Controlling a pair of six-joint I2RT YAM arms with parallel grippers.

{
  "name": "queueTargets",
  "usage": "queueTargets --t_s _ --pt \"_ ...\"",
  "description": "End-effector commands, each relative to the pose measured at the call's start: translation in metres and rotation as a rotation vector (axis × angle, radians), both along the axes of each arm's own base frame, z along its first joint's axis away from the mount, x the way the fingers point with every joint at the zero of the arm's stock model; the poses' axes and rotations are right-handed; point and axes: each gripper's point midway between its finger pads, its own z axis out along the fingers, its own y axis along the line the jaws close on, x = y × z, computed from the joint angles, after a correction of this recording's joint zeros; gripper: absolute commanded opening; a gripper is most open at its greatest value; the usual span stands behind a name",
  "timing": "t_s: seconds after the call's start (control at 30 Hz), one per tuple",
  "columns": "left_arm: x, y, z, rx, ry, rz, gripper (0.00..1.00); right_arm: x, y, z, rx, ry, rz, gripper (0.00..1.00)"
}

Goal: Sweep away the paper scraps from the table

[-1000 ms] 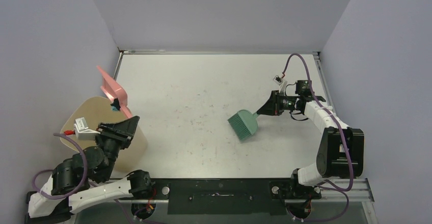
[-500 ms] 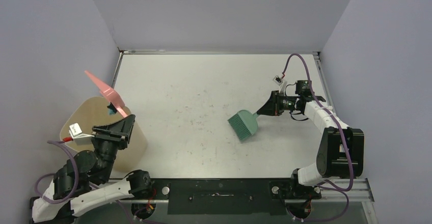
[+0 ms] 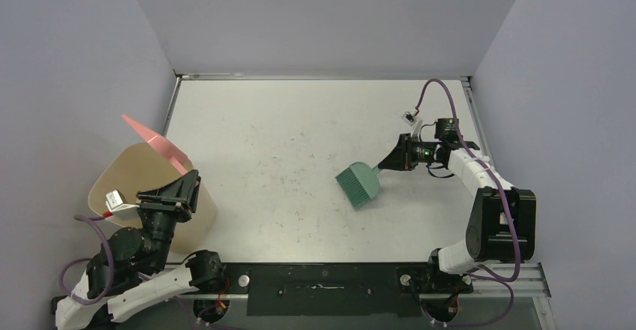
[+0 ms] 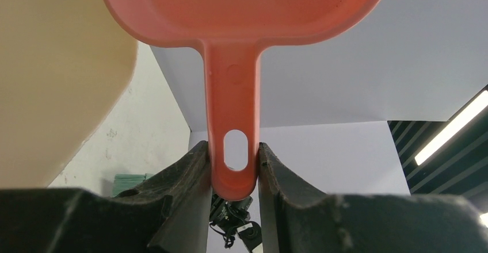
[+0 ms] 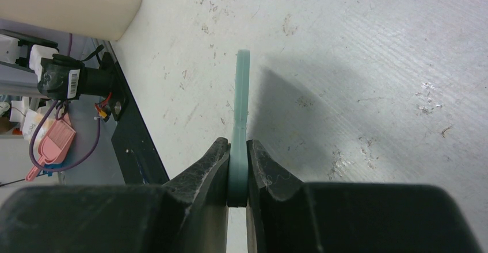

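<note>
One overhead view, two close wrist views.
The top camera looks down over the whole worktop (image 3: 300, 120) from high behind its near edge. The left wrist camera faces up along the dustpan (image 4: 233, 92), the right down along the brush (image 5: 243, 92); all three catch the bin (image 3: 139, 172).

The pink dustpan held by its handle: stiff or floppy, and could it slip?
Probably stiff: the dustpan shows no sag though gripped only by the handle tip. Likely light, since the left pincer holds it tilted over the bin. That smooth plastic handle might pivot between the fingers.
</note>
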Motion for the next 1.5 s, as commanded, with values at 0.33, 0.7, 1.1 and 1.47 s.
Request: queueTargets --t_s 0.33,0.7,1.1,1.47 --pt "-0.005 0.023 0.028 0.101 -0.017 0.037 0.0 0.005 0.005 0.015 0.031 -0.07 0.042 0.05" --pt "0.006 0.005 0.059 0.662 0.005 0.03 0.0 0.006 0.004 0.02 0.027 -0.083 0.04 0.05" --pt "0.021 -0.048 0.047 1.325 0.008 -0.151 0.0 0.004 0.002 0.039 0.015 -0.125 0.053 0.05" --pt "0.012 -0.109 -0.031 1.738 0.105 -0.591 0.0 0.003 -0.02 0.073 -0.201 -0.294 0.096 0.05"
